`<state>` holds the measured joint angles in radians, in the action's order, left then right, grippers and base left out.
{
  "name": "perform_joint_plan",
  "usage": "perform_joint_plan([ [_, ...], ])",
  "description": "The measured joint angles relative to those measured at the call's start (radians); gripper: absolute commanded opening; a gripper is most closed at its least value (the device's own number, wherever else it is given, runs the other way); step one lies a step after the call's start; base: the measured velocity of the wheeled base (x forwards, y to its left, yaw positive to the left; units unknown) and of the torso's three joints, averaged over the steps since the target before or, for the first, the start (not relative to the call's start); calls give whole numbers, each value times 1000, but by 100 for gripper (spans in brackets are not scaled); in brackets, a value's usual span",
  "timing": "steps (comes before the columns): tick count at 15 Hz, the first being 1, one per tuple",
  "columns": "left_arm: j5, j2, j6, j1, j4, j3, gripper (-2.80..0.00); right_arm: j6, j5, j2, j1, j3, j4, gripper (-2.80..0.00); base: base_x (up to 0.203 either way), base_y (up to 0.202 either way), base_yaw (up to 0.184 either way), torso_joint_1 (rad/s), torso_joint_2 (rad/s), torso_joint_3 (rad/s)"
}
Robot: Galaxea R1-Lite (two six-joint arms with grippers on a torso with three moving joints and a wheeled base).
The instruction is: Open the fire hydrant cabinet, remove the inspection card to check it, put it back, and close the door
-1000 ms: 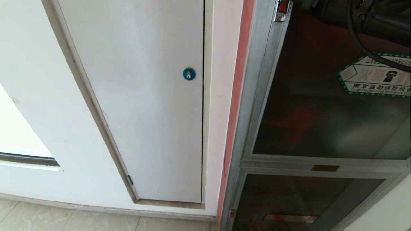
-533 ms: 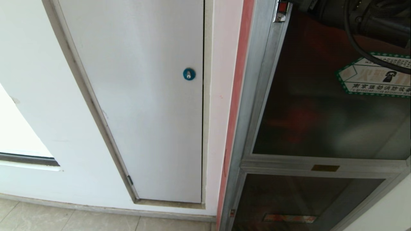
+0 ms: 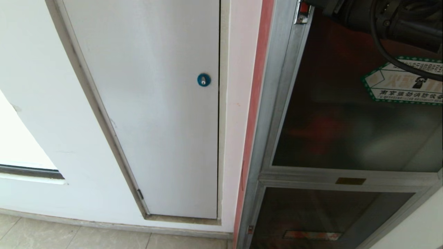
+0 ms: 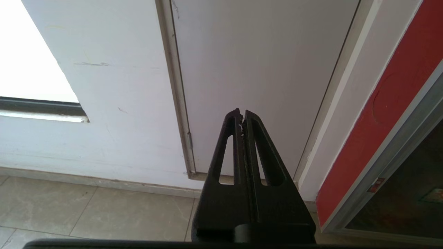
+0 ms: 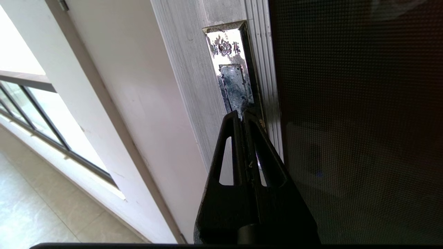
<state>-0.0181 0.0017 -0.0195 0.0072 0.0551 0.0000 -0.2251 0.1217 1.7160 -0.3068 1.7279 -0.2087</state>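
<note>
The left gripper [image 4: 241,116] sits pressed together at lower centre. Behind it is a white panel [image 4: 256,69]. A red strip [image 4: 377,117] runs at right.

In the head view the panel [image 3: 152,110] fills the upper left and centre, its lock [image 3: 204,80] near its right edge, with the floor [image 3: 69,237] along the bottom left. The cabinet [image 3: 273,103] takes the right side; its door [image 3: 346,131] sits above a smaller glass panel [image 3: 311,214], sticker [image 3: 403,84] at right. The right arm [image 3: 380,17] crosses the upper right corner before the door.
</note>
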Motion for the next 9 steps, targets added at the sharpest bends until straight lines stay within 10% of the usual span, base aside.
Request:
perform_joint_plan([
  [9,0,0,0,0,0,0,-280,1,-6,-46,-23,-36,1,-280,0,0,0,0,0,0],
])
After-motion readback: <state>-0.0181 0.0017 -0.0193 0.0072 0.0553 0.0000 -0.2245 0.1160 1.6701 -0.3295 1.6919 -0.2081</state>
